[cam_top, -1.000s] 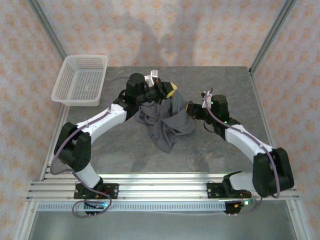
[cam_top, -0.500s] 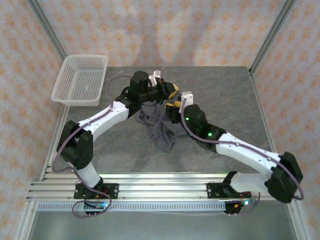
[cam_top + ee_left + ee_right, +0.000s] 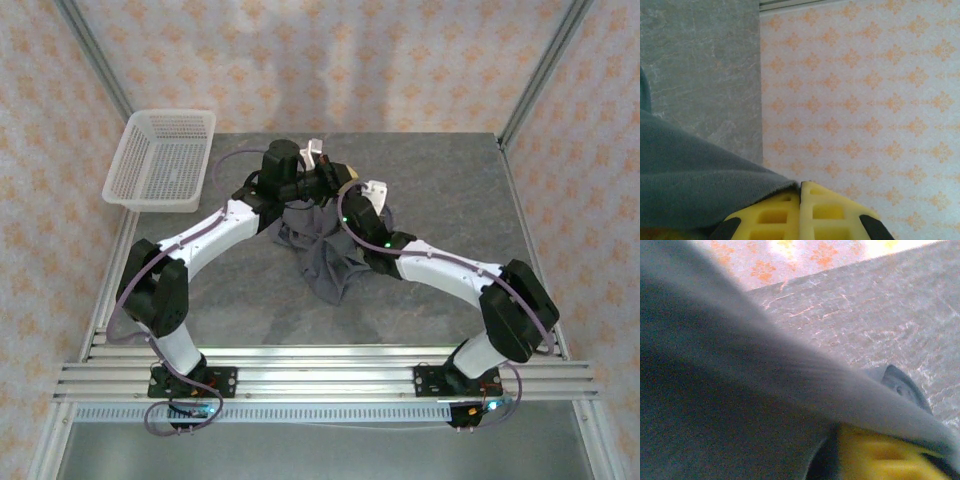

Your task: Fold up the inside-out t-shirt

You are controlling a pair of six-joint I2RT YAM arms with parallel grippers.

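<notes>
The inside-out t-shirt [image 3: 326,256] is a dark slate-grey bunch in the middle of the table, its upper part lifted. My left gripper [image 3: 338,182] holds that raised part from the back. In the left wrist view its yellow fingers [image 3: 835,215] are pressed together, with the t-shirt's [image 3: 690,185] edge pinched in the seam. My right gripper [image 3: 353,207] is right beside the left one, pushed into the cloth. In the right wrist view the t-shirt [image 3: 730,390] drapes over the camera and one yellow finger [image 3: 875,457] shows beneath it; the gap between the jaws is hidden.
A white plastic mesh basket [image 3: 160,160] stands at the table's back left corner. Grey tabletop [image 3: 450,180] lies open to the right and in front of the shirt. Patterned walls enclose the table.
My right arm swung in from the shirt's right side to the raised cloth next to the left gripper. The left gripper has held its place with the cloth.
</notes>
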